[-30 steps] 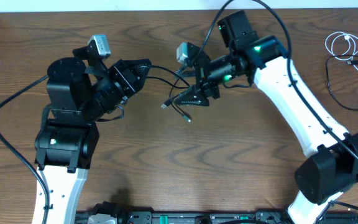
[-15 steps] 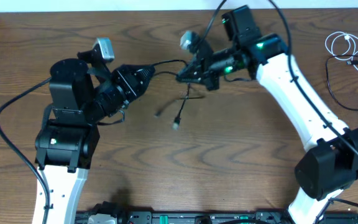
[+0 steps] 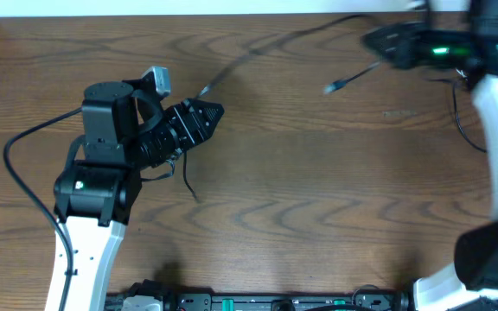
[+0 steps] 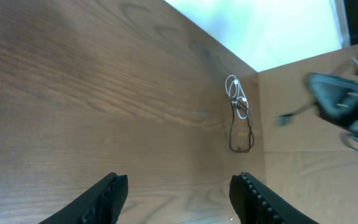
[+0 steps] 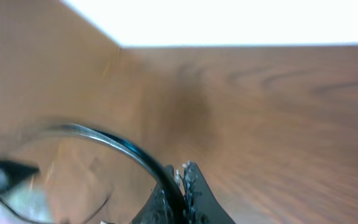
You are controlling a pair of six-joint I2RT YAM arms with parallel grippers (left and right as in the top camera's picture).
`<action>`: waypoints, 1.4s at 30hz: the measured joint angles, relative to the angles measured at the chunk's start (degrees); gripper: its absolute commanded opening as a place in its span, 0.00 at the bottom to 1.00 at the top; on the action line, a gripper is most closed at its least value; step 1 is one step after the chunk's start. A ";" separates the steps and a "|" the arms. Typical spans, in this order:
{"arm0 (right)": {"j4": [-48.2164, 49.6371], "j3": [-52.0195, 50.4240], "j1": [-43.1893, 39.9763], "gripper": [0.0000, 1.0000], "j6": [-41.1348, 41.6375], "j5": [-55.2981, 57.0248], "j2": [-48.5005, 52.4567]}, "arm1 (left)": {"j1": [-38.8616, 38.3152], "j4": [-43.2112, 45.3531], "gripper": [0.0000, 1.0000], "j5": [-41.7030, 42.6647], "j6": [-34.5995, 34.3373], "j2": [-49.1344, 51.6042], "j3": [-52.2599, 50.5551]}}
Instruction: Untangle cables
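A thin black cable hangs stretched and blurred across the far side of the table. My right gripper is shut on it at the top right. One plug end trails near my left gripper and the other plug end dangles left of the right gripper. In the right wrist view the cable runs between the closed fingertips. The left gripper is open with only bare table between its fingers.
A coiled white cable and a looped black cord lie together near the table's right edge. Part of that black cord shows beside the right arm in the overhead view. A pale wall borders the table's far edge.
My right gripper shut on the black cable and swung up and to the right with it. The left gripper opened and let the cable go, which pulled away from it.
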 measured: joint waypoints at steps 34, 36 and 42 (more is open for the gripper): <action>2.89 0.70 -7.85 0.01 18.56 6.49 -10.71 | -3.41 -15.85 0.79 13.60 39.85 5.25 0.00; 1.84 0.70 -5.40 0.01 19.58 10.01 -10.71 | -4.85 -15.85 0.79 13.77 42.07 5.25 0.00; 7.50 1.05 -4.66 0.01 22.53 20.13 -10.64 | -5.70 -15.21 0.79 13.60 44.94 5.29 0.00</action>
